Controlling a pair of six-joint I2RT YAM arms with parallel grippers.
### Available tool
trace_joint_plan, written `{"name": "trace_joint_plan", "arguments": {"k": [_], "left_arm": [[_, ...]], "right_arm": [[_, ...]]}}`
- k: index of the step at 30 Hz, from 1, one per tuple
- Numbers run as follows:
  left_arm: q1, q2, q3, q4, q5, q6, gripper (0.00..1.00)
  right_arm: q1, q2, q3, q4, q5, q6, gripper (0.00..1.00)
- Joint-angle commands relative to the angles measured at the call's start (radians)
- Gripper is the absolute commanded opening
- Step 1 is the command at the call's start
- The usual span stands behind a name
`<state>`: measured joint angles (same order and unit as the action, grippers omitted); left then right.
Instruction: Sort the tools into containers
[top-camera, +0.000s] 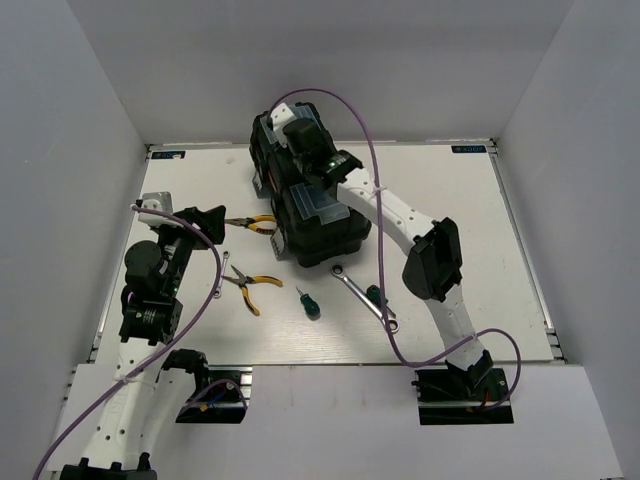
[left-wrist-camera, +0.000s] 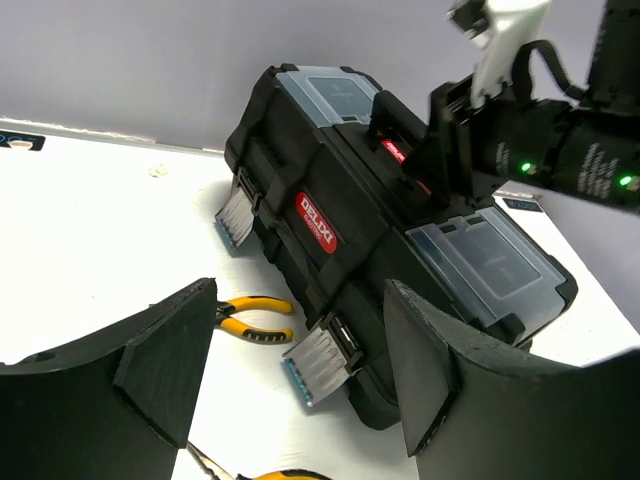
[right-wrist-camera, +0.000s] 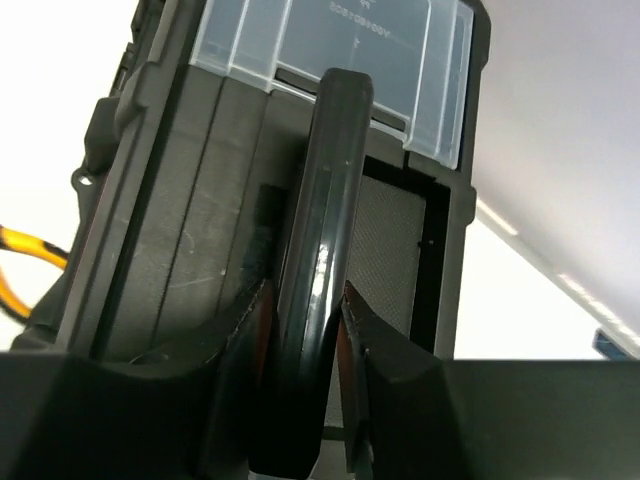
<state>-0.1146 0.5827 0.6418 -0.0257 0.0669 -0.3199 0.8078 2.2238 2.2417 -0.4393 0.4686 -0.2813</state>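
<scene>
Overhead view: the right gripper and its wrist cover the middle of the toolbox lid, so the handle cannot be seen there. A purple cable crosses the long wrench. The screwdriver beside it is too small to tell whether the two touch. The short wrench is too thin to make out clearly.

Left wrist view: a finger of the left gripper hides the head of one pliers. Another pair is cut by the bottom edge.

Right wrist view: the handle runs out of frame below, between the gripper's fingers. The toolbox is cropped at the top, and a yellow pliers grip is cut by the left edge.
</scene>
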Motion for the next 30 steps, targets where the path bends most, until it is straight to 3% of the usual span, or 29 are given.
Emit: {"name": "trace_joint_plan", "arguments": {"k": [1,2,5,10,19,30], "left_arm": [[-0.002,0.002,-0.013,0.004,0.01,-0.014,0.77],[-0.002,0.002,-0.013,0.016,0.01,-0.015,0.77],[-0.002,0.048,-0.022,0.026,0.019,-0.066,0.77],[-0.002,0.228,-0.013,0.015,0.046,-0.165,0.69],[-0.002,0.575,0.041,0.182,0.23,-0.248,0.69],[-0.011,0.775,0.074,0.348,0.352,-0.35,0.75]], "right_arm": [[-0.041,-0.093,-0.022,-0.05,-0.148,0.089,0.04],[-0.041,-0.096,-0.022,-0.049,-0.154,0.093,0.0],[-0.045,-0.116,-0.01,-0.036,-0.127,0.09,0.0],[-0.056,-0.191,-0.001,-0.015,-0.108,0.123,0.0],[-0.097,-0.282,0.047,0.001,-0.091,0.162,0.0],[-0.186,-0.331,0.114,-0.041,-0.142,0.223,0.0]]}}
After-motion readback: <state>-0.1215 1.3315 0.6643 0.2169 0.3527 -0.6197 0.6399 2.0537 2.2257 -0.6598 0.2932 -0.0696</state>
